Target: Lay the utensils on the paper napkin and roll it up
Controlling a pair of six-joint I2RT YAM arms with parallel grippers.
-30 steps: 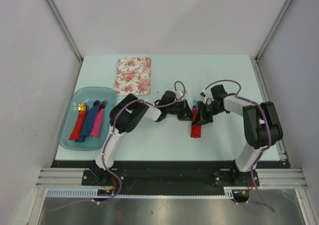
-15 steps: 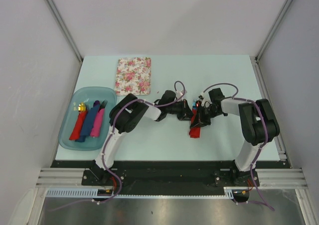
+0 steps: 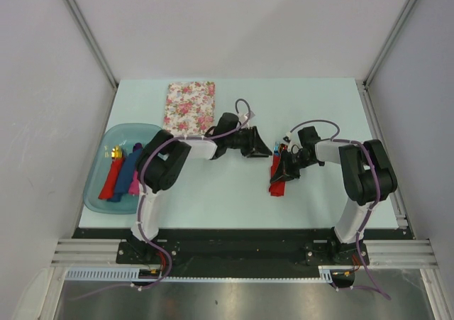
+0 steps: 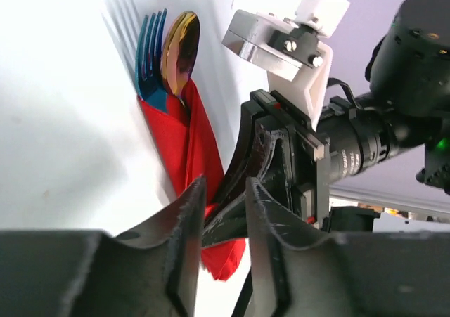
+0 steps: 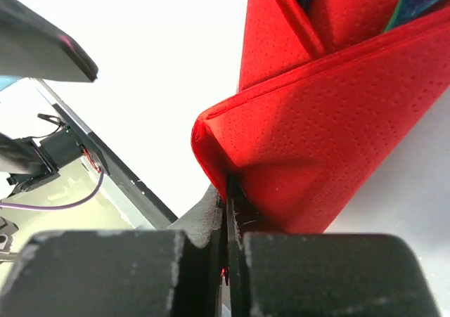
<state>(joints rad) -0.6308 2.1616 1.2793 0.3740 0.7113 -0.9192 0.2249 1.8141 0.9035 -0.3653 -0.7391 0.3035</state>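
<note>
Our left end effector (image 3: 257,144) has let go and drawn back, jaws parted and empty. Our right end effector (image 3: 285,169) pinches the red napkin (image 3: 278,184), which wraps the fork (image 4: 149,57) and spoon (image 4: 180,46) mid-counter (image 3: 319,107). We judge the roll nearly finished.

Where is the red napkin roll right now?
Top view: right of centre on the table, the red napkin roll is pinched by the right gripper, fork and spoon poking out its far end.
</note>
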